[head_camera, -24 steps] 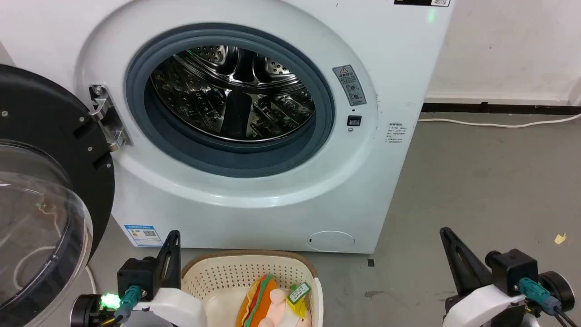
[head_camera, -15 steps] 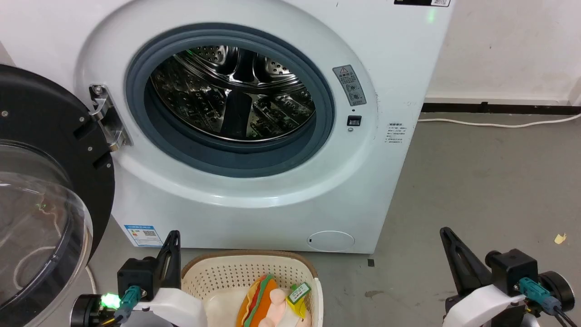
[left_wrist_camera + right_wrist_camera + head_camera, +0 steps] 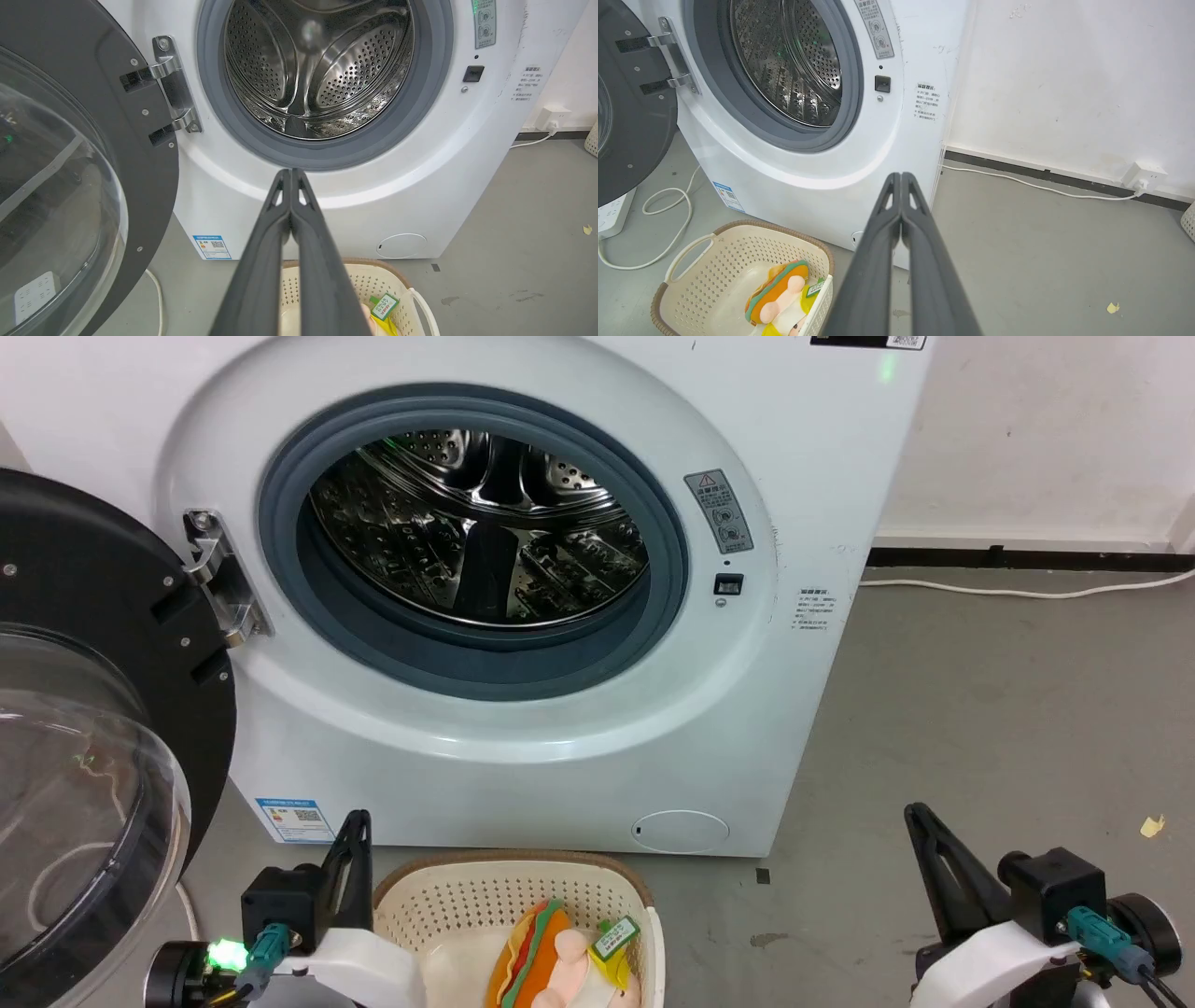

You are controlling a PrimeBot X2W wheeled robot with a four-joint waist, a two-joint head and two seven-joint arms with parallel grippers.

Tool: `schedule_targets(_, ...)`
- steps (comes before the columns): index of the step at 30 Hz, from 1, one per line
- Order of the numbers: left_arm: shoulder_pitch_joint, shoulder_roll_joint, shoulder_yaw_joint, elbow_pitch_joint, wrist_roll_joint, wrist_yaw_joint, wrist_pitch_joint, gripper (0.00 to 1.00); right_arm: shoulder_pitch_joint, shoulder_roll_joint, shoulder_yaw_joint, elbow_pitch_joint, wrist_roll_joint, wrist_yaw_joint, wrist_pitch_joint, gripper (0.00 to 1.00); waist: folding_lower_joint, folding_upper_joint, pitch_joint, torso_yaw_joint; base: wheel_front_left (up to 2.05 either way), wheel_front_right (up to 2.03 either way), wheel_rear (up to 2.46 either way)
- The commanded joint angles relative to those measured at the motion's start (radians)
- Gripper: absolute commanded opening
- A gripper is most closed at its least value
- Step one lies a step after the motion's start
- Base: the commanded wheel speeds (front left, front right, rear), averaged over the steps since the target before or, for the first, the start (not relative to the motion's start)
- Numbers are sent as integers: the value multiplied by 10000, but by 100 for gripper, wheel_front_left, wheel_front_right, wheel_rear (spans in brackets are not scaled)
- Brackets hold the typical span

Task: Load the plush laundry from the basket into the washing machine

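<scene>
Two plush toys, an orange striped bun and a peach doll, lie together in the cream basket on the grey floor, just before the white washing machine. Its door stands open at the left. The left gripper is just beside the basket and the right gripper well apart, each with its fingers pressed together.

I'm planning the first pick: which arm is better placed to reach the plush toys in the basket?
Probably left. The left tool, shut, sits right beside the basket rim, near the plush laundry; the right tool, also shut, stands well off over the floor.
</scene>
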Motion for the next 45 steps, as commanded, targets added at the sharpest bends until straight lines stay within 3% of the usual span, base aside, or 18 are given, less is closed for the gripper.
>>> schedule_targets(1, 7, 0, -2, 2, 0, 2, -1, 100, 3, 0, 4, -2, 6, 0, -1, 100, 0, 0, 0, 0, 0, 0, 0)
schedule_targets(2, 10, 0, -1, 2, 0, 10, -4, 100, 4, 0, 8, -2, 11, 0, -4, 100, 0, 0, 1, 0, 0, 0, 0)
schedule_targets(3, 10, 0, -3, 2, -1, 14, -8, 0, 5, 0, 13, -3, 16, 0, -9, 0, 0, 0, 1, 0, 0, 0, 0)
schedule_targets(4, 10, 0, -5, 1, -1, 15, -12, 100, 5, 0, 16, -3, 21, 0, -13, 100, 0, 0, 2, 0, 0, 0, 0)
schedule_targets(27, -611, 89, -516, 675, 6, -62, -555, 100, -418, 1, -151, -324, 376, -2, -554, 100, 0, 0, 1188, -312, 0, 0, 0)
schedule_targets(45, -2286, 449, -1116, 2784, 97, -409, -515, 100, -997, 2, -122, -697, 993, -3, -928, 100, 0, 0, 2956, -899, 0, 0, 0)
